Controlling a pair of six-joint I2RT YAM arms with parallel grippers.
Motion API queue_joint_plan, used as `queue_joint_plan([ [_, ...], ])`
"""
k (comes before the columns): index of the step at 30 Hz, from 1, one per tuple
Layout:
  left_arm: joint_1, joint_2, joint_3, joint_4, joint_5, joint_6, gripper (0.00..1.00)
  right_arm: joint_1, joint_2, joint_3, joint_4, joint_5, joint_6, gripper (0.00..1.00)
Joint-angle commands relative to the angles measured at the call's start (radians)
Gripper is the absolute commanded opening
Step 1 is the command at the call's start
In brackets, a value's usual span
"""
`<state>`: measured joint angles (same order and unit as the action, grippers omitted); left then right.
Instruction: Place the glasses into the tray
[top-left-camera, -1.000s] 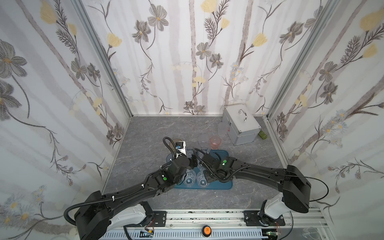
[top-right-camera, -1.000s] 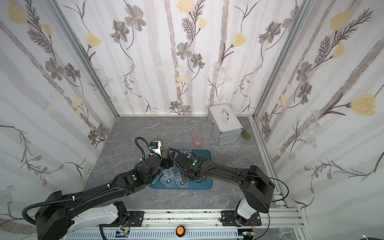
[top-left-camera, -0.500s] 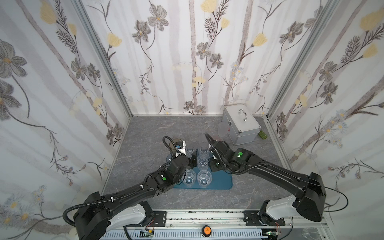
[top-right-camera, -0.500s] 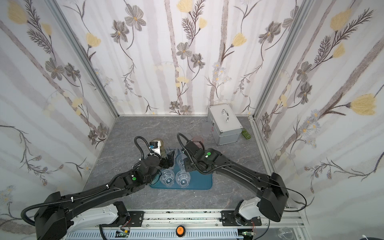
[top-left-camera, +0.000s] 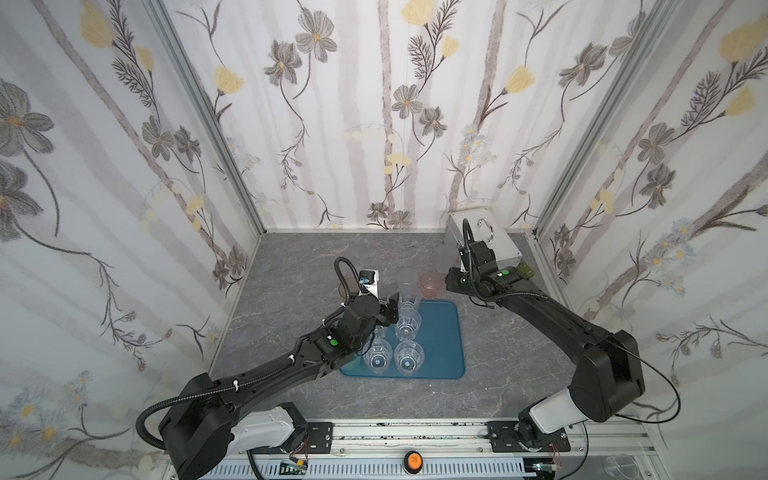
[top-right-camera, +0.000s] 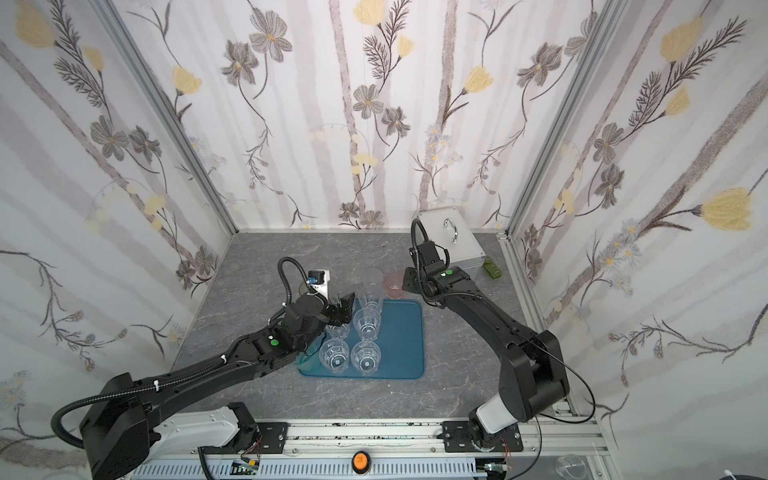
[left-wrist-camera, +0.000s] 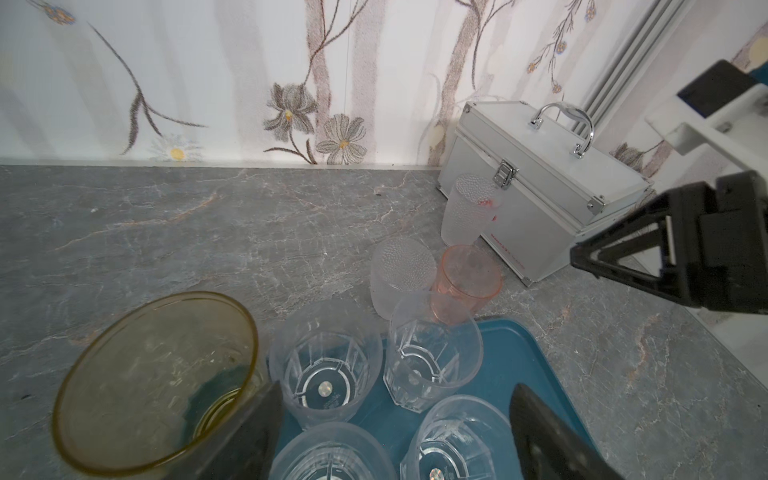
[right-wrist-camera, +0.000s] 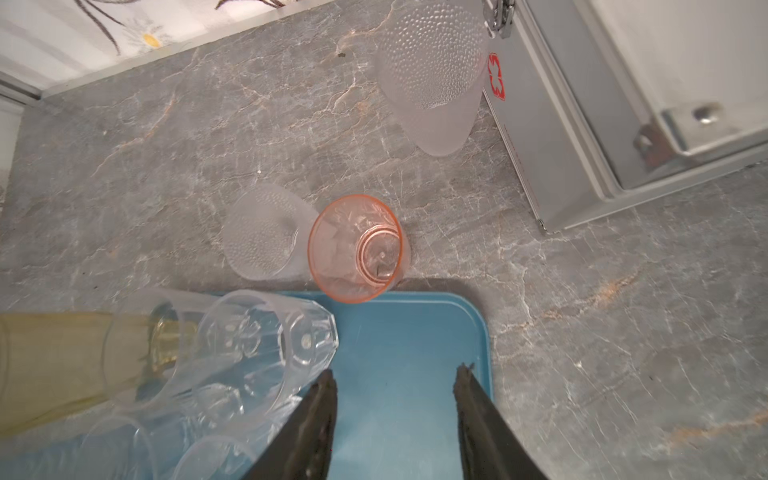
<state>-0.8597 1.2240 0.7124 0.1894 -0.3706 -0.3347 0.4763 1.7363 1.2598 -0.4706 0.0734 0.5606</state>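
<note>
The grey worktop (top-left-camera: 291, 266) carries everything. A silver case (left-wrist-camera: 552, 183) stands in its far right corner. The tray (top-left-camera: 440, 345) lies mid-worktop, nearer the front edge, and its right half is bare.

Clear glasses (top-left-camera: 409, 358) stand upright in rows on the tray's left half. An amber glass (left-wrist-camera: 153, 382) is at the tray's far left corner, though I cannot tell whether its base is on the tray. Three more stand on the worktop. A pink glass (right-wrist-camera: 355, 249) is just beyond the tray's far edge. A frosted glass (right-wrist-camera: 262, 232) is just beside it, on the side away from the case. A second frosted glass (right-wrist-camera: 432, 75) is just beside the case.

The left claw (left-wrist-camera: 395, 390) hangs over the clear glasses, jaws wide apart, gripping nothing. The right claw (right-wrist-camera: 395, 371) hovers above the tray's bare far right corner, jaws apart and empty, pointed at the pink glass.

That pink glass is likely next. It looks light, stiff, thin-walled and smooth, so it is prone to slipping or tipping. The best hold, I judge, is to pinch the wall at the rim, one jaw inside, on the side away from its frosted neighbour.
</note>
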Motion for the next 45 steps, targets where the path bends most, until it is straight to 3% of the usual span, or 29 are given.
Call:
queue_joint_plan([
  [1,-0.013,0.031,0.011,0.015,0.018,-0.011,0.88,-0.006,0.071,0.043,0.094,0.022,0.002,0.48],
  [11,-0.013,0.078,0.012,0.013,0.015,0.026,0.89,-0.018,0.259,0.106,0.108,0.006,-0.007,0.42],
  [18,-0.012,0.089,0.018,0.014,0.027,0.03,0.89,-0.026,0.336,0.153,0.096,0.009,-0.018,0.33],
  [36,-0.013,0.081,0.004,0.015,0.018,0.033,0.89,-0.031,0.357,0.161,0.086,0.039,-0.044,0.17],
  [40,-0.013,0.078,0.0,0.014,0.013,0.033,0.89,-0.034,0.355,0.166,0.079,0.043,-0.048,0.18],
  [45,-0.009,0.052,-0.011,0.013,-0.041,0.048,0.89,-0.03,0.313,0.209,0.02,0.122,-0.074,0.31],
])
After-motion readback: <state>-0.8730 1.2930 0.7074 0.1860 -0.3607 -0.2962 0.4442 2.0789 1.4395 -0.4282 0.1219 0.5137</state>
